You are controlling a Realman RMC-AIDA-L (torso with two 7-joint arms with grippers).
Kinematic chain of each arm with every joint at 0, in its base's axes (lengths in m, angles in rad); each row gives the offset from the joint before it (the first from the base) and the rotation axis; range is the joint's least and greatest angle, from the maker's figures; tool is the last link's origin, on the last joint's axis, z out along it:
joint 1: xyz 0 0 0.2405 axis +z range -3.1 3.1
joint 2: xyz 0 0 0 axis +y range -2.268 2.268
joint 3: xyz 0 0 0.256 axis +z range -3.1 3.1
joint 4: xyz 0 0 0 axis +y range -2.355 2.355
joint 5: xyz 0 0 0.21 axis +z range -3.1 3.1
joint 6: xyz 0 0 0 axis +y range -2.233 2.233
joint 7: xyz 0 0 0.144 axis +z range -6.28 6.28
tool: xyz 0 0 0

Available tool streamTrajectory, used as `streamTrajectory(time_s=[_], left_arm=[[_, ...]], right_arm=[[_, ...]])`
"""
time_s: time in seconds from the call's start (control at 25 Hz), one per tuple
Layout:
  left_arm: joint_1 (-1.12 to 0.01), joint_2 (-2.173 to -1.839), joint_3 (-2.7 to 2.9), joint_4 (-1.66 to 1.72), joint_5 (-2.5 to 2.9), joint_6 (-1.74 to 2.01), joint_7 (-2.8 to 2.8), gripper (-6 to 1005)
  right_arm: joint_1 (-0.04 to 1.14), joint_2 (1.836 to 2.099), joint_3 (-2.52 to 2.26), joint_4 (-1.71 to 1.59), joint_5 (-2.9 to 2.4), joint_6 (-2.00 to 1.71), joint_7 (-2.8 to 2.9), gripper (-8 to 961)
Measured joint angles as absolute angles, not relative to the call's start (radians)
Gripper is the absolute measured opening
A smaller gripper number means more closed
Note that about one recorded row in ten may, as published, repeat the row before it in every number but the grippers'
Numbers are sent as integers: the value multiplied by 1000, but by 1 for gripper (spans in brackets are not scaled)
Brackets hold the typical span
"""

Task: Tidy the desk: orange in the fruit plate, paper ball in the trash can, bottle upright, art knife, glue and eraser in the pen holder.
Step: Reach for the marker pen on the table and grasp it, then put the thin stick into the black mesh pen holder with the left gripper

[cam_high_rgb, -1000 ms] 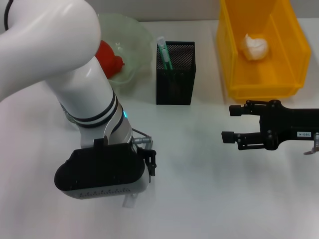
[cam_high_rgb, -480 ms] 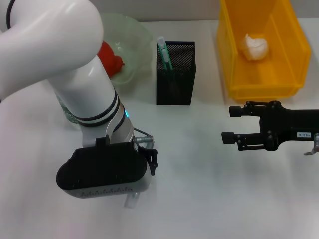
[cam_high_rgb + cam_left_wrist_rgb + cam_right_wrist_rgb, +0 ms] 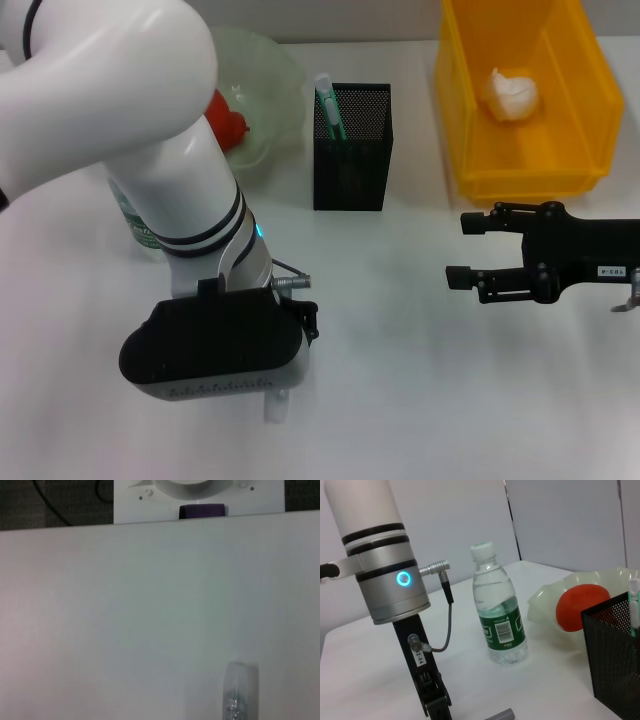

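Observation:
My left gripper [image 3: 282,385] hangs low over the desk [image 3: 400,380] under its wrist housing. The glue [image 3: 240,695] shows its clear end just below the housing [image 3: 275,405], and its grey end [image 3: 501,714] lies beside the gripper's black body. The bottle [image 3: 499,620] stands upright behind the left arm. The orange [image 3: 228,118] sits in the fruit plate [image 3: 272,85]. The art knife [image 3: 328,105] stands in the pen holder [image 3: 352,160]. The paper ball [image 3: 510,92] lies in the trash can [image 3: 520,180]. My right gripper [image 3: 458,248] hovers open at the right. The eraser is out of view.
The pen holder stands between the fruit plate and the trash can along the far side. The desk's near edge and my base [image 3: 200,500] lie close behind the left gripper.
My left arm has shifted slightly right and toward the near edge, uncovering more of the bottle. The glue's clear end moved along with it. The right arm has not moved.

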State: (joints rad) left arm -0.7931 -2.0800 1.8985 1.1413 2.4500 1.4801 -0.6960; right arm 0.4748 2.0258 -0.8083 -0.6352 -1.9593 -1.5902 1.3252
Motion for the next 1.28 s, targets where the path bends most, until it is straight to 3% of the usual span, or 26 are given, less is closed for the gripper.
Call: streamTrajectory(time_s=[0.96, 1.28], left_arm=[[-802, -2080, 1928, 1142, 2448, 1470, -730, 215], [-806, -2080, 1933, 1137, 2447, 1469, -753, 151]], right_arm=[[469, 2019, -808, -635, -1960, -1595, 1321, 809], [469, 2019, -808, -635, -1960, -1591, 1321, 809]])
